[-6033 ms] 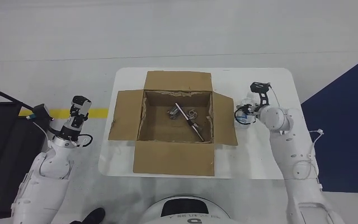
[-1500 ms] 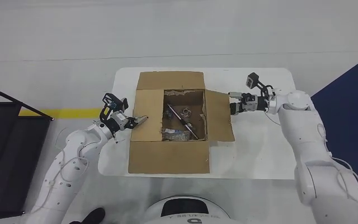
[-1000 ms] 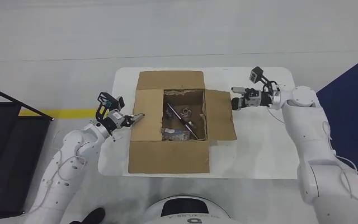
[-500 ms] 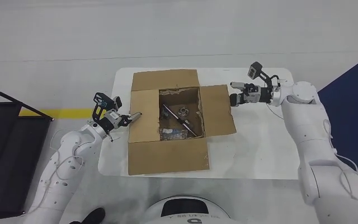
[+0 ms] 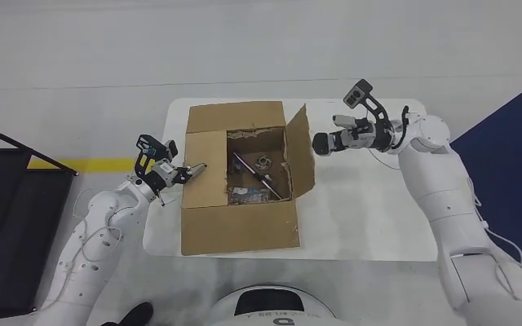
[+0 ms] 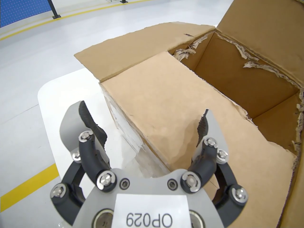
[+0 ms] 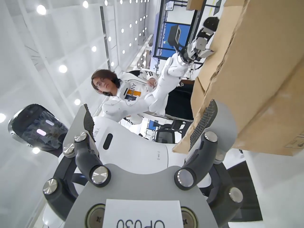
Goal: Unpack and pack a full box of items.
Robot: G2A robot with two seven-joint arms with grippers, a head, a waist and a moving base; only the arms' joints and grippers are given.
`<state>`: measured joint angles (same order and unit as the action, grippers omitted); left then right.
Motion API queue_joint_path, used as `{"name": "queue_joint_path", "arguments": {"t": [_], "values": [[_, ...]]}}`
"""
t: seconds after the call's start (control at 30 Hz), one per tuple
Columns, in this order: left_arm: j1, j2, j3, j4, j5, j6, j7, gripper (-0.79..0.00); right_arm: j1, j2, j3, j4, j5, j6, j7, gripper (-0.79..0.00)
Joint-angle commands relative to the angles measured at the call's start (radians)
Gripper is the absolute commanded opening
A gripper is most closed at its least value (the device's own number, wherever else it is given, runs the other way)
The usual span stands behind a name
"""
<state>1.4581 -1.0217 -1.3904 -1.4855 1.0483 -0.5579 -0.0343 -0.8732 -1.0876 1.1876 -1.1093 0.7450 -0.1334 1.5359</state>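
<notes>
The left jaws stand open at the folded-in left flap; the right jaws, open too, rest against the upright right flap. The cardboard box sits on the bench, likely being closed: next, push that flap down flat

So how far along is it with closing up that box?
Items lie inside the box, and the left flap is folded flat over the opening, the open left gripper at its edge. In hand: the open right gripper is against the right flap, which stands nearly upright. Left: folding that flap down, then the far flap and near flap, both lying open outward.
</notes>
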Motion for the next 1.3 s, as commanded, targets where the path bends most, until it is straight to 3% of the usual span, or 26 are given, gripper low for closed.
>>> {"name": "queue_joint_path", "arguments": {"t": [0.0, 0.13, 0.23, 0.57, 0.7, 0.87, 1.07, 1.27], "values": [[0.000, 0.000, 0.000, 0.000, 0.000, 0.000, 0.000, 0.000, 0.003, 0.000, -0.040, -0.031, -0.002, 0.005, 0.000, 0.000], [0.000, 0.000, 0.000, 0.000, 0.000, 0.000, 0.000, 0.000, 0.040, -0.015, -0.124, -0.020, -0.038, -0.016, -0.007, 0.000], [0.010, 0.000, -0.010, 0.000, -0.003, 0.020, 0.012, 0.000, 0.077, -0.038, -0.198, 0.013, -0.114, -0.048, -0.076, 0.000], [0.039, 0.011, -0.128, 0.041, 0.010, 0.101, 0.066, 0.000, 0.176, -0.113, -0.382, 0.164, -0.244, -0.069, -0.205, 0.000], [0.003, 0.016, -0.180, 0.087, 0.056, 0.182, 0.047, 0.000, 0.197, -0.128, -0.401, 0.209, -0.253, -0.077, -0.230, 0.000], [-0.062, 0.017, -0.186, 0.133, 0.121, 0.250, 0.023, 0.000, 0.200, -0.136, -0.400, 0.239, -0.259, -0.093, -0.258, 0.000], [-0.145, 0.014, -0.136, 0.155, 0.205, 0.226, -0.009, 0.000, 0.173, -0.138, -0.388, 0.245, -0.248, -0.095, -0.298, 0.000], [-0.145, 0.014, -0.136, 0.155, 0.205, 0.226, -0.009, 0.000, 0.161, -0.137, -0.375, 0.242, -0.208, -0.096, -0.281, 0.000]]}}
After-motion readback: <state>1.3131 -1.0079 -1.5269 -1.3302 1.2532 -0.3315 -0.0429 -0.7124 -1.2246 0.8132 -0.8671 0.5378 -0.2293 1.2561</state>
